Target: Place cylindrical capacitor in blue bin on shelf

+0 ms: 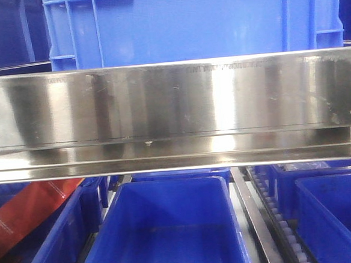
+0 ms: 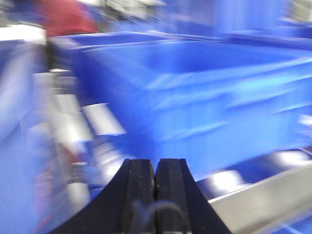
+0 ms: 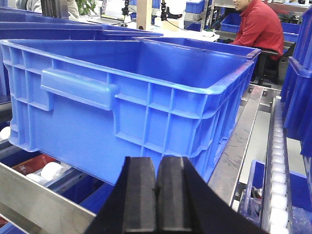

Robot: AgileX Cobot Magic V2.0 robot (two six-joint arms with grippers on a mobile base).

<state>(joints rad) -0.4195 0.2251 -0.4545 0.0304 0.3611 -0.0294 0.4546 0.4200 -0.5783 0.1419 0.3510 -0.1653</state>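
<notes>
Across the middle of the front-facing view runs the shelf's broad, scuffed steel front rail, which serves here as the landmark. Above the rail sits a large blue bin, only its ribbed lower wall in frame. Below the rail are more blue bins: a central one seen from above with nothing visible inside, another at the right, and one at the left beside a red-orange package lying tilted. A roller track runs between the central and right bins. Neither hand shows in this view, and the cylindrical capacitor is not visible in any of the three views. In the left wrist view, heavily blurred, the left hand is clenched, its two black fingers pressed together with nothing between them; beyond it stands a blue bin, with a steel rail low at the right. In the right wrist view, sharp, the right hand is likewise clenched and grasps nothing; just beyond it is a ribbed blue bin, open-topped, resting on the shelf's steel frame. Far behind sits a person in red.
</notes>
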